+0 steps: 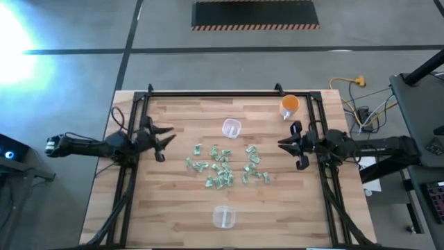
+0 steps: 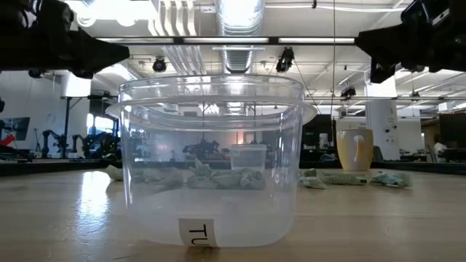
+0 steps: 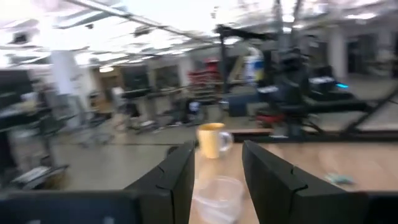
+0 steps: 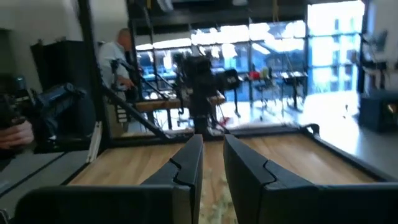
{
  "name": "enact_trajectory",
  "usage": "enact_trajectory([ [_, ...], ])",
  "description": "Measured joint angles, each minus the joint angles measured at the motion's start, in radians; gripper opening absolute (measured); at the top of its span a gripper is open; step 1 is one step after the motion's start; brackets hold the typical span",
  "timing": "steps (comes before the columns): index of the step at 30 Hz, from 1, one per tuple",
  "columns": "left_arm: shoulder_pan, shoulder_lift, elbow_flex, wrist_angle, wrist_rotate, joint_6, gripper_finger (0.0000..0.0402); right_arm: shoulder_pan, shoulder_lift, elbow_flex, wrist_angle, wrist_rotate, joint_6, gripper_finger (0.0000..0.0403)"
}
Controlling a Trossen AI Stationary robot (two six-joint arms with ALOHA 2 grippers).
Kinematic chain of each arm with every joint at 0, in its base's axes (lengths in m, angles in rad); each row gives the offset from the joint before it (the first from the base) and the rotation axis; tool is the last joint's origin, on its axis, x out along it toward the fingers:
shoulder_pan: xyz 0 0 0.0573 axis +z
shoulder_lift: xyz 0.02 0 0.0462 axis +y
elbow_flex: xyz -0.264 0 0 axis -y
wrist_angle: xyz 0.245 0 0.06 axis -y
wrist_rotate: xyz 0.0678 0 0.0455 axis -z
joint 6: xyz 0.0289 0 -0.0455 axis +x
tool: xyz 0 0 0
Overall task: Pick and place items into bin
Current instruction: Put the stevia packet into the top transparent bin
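Observation:
Several tiny pale green-and-white wrapped items lie scattered on the middle of the wooden table; in the low view they show behind the bin. A clear bin stands near the near edge and fills the low view. A second small clear bin stands beyond the items. My left gripper hovers open left of the items, facing the small bin. My right gripper hovers nearly closed right of them, above the table.
An orange cup stands at the far right of the table, close to my right gripper. A black frame runs along the table's far edge and sides. A person stands in the room beyond the table.

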Motion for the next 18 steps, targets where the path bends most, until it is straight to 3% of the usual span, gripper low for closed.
enact_trajectory([
  [6,0.000,0.091,0.082,-0.235,0.172,0.004,0.0118,0.036,0.119,0.013,0.108,-0.041,-0.099,0.0057],
  [18,0.000,0.312,0.252,-0.468,0.162,-0.046,0.0118,0.043,0.274,0.103,0.015,-0.041,-0.091,0.0057],
])
